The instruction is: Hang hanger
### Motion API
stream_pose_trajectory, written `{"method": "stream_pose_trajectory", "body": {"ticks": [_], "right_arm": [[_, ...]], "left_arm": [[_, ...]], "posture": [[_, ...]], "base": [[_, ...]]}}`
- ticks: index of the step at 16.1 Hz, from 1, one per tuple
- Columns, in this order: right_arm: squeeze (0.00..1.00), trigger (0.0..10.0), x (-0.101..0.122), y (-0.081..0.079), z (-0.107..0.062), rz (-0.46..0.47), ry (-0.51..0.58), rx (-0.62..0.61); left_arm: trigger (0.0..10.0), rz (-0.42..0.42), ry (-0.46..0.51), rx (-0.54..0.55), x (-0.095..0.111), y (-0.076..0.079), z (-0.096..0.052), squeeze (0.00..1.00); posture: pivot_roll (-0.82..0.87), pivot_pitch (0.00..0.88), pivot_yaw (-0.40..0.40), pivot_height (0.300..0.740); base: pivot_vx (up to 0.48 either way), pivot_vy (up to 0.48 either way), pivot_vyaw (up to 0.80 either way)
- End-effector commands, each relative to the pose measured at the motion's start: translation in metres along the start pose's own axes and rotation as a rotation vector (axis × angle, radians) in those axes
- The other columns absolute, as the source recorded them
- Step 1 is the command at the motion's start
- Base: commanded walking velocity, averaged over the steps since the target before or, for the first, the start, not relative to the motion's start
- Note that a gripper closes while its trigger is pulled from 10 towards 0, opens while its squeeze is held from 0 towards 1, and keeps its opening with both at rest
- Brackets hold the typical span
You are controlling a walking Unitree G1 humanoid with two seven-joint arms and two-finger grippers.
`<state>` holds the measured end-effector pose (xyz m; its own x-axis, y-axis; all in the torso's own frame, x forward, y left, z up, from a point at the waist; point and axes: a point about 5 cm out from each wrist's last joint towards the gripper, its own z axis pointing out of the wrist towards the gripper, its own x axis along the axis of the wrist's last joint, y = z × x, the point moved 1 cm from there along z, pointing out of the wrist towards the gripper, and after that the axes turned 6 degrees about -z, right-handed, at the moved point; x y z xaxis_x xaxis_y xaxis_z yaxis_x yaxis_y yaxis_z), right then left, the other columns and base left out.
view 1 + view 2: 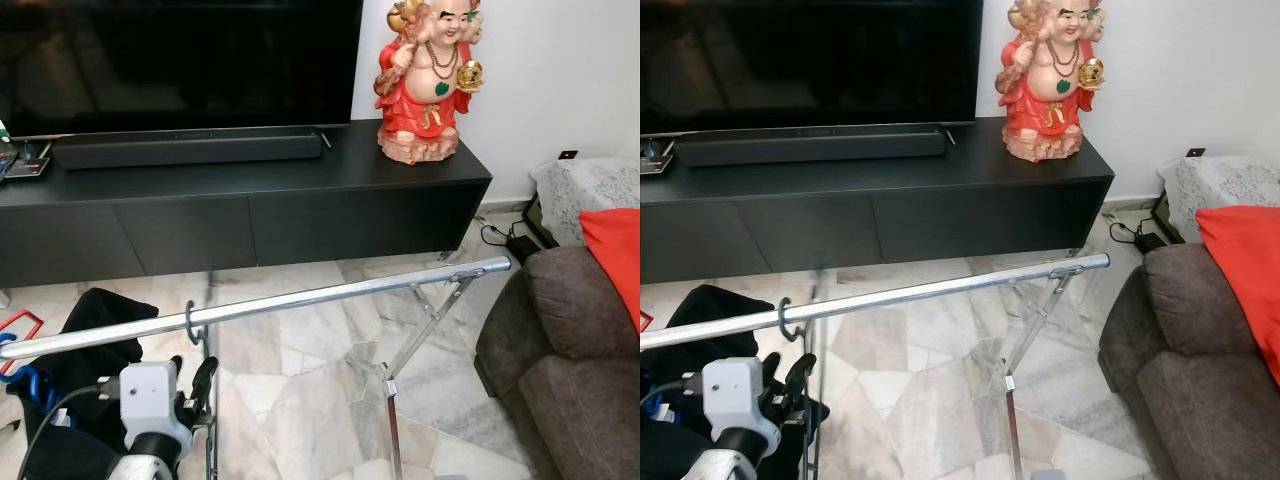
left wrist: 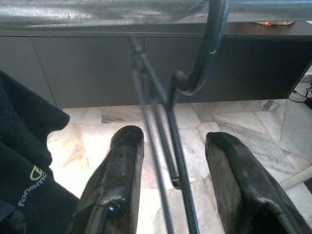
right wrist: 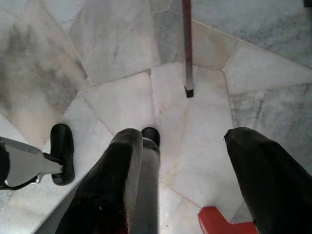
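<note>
The hanger [image 1: 190,322] has its hook over the silver rail [image 1: 330,293], and its lower wires run down out of sight. The left gripper [image 2: 173,161] is just below the hook, released, with the wires between its fingers. The right gripper [image 3: 183,161] is spread apart above the marble floor [image 3: 122,53].

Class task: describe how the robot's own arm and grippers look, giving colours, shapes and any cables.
The left gripper has two long, glossy black fingers with rounded tips, mounted on a boxy light grey wrist block above a black ringed joint. A thin black cable runs to that block. The right gripper has the same shiny black fingers.
</note>
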<state>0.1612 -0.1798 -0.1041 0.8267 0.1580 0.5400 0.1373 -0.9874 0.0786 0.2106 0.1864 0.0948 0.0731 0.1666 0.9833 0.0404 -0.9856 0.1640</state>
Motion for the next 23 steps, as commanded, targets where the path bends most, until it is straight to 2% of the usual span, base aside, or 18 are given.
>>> {"method": "stream_pose_trajectory", "body": {"ticks": [1, 5, 8, 9, 10, 11, 13, 14, 15, 20, 21, 22, 23], "right_arm": [[0.00, 10.0, -0.007, 0.000, -0.001, 0.014, -0.023, 0.000], [0.00, 10.0, -0.004, -0.002, 0.000, 0.064, -0.021, -0.027], [0.00, 10.0, -0.004, 0.001, 0.000, 0.078, -0.020, -0.035], [0.00, 10.0, -0.006, 0.009, -0.001, 0.083, -0.021, -0.044], [0.00, 10.0, -0.008, 0.021, -0.003, 0.093, -0.023, -0.059], [0.00, 10.0, -0.007, 0.024, -0.004, 0.096, -0.022, -0.064], [0.00, 10.0, -0.005, 0.025, -0.003, 0.107, -0.018, -0.073], [0.00, 10.0, -0.005, 0.024, -0.003, 0.105, -0.020, -0.075], [0.00, 10.0, -0.005, 0.022, -0.003, 0.106, -0.019, -0.072], [0.00, 10.0, -0.001, 0.014, -0.001, 0.095, -0.016, -0.066], [0.00, 10.0, 0.000, 0.014, -0.001, 0.094, -0.008, -0.070], [0.00, 10.0, 0.001, 0.015, -0.001, 0.092, -0.002, -0.075], [0.00, 10.0, 0.002, 0.016, -0.001, 0.090, 0.003, -0.079]], "left_arm": [[10.0, -0.007, 0.024, 0.007, 0.005, -0.001, -0.005, 0.70], [10.0, -0.023, 0.097, 0.106, 0.016, -0.020, -0.015, 0.69], [10.0, -0.074, 0.054, 0.292, -0.001, -0.057, -0.021, 0.69], [10.0, -0.079, -0.003, 0.289, -0.011, -0.064, -0.018, 0.66], [10.0, -0.034, -0.150, 0.196, -0.033, -0.061, -0.017, 0.41], [10.0, 0.021, -0.272, 0.160, -0.053, -0.063, -0.021, 0.00], [10.0, -0.007, -0.364, 0.226, -0.077, -0.078, -0.032, 0.00], [10.0, 0.053, -0.458, 0.237, -0.095, -0.085, -0.037, 0.00], [10.0, 0.074, -0.488, 0.238, -0.105, -0.087, -0.038, 0.00], [10.0, 0.042, -0.684, 0.192, -0.156, -0.079, -0.028, 0.00], [10.0, 0.021, -0.744, 0.235, -0.167, -0.081, -0.033, 0.00], [10.0, 0.054, -0.794, 0.239, -0.173, -0.082, -0.038, 0.00], [10.0, 0.025, -0.797, 0.263, -0.175, -0.082, -0.040, 0.00]], "posture": [[0.09, 0.089, -0.041, 0.740], [0.10, 0.089, -0.044, 0.740], [0.10, 0.087, -0.042, 0.740], [0.10, 0.085, -0.041, 0.740], [0.10, 0.082, -0.038, 0.740], [0.09, 0.083, -0.032, 0.740], [0.08, 0.084, -0.026, 0.740], [0.08, 0.086, -0.027, 0.740], [0.08, 0.083, -0.025, 0.740], [0.06, 0.082, -0.027, 0.740], [0.04, 0.077, -0.022, 0.740], [0.04, 0.078, -0.021, 0.740], [0.04, 0.077, -0.016, 0.740]], "base": [[0.000, 0.000, 0.00], [0.000, 0.000, 0.00], [0.000, 0.000, 0.00], [0.000, 0.000, 0.00], [0.000, 0.000, 0.00], [0.000, 0.000, 0.00], [0.000, 0.000, 0.00], [0.000, 0.000, 0.00], [0.000, 0.000, 0.00], [0.000, 0.000, 0.00], [0.000, 0.000, 0.00], [0.000, 0.000, 0.00], [0.000, 0.000, 0.00]]}}
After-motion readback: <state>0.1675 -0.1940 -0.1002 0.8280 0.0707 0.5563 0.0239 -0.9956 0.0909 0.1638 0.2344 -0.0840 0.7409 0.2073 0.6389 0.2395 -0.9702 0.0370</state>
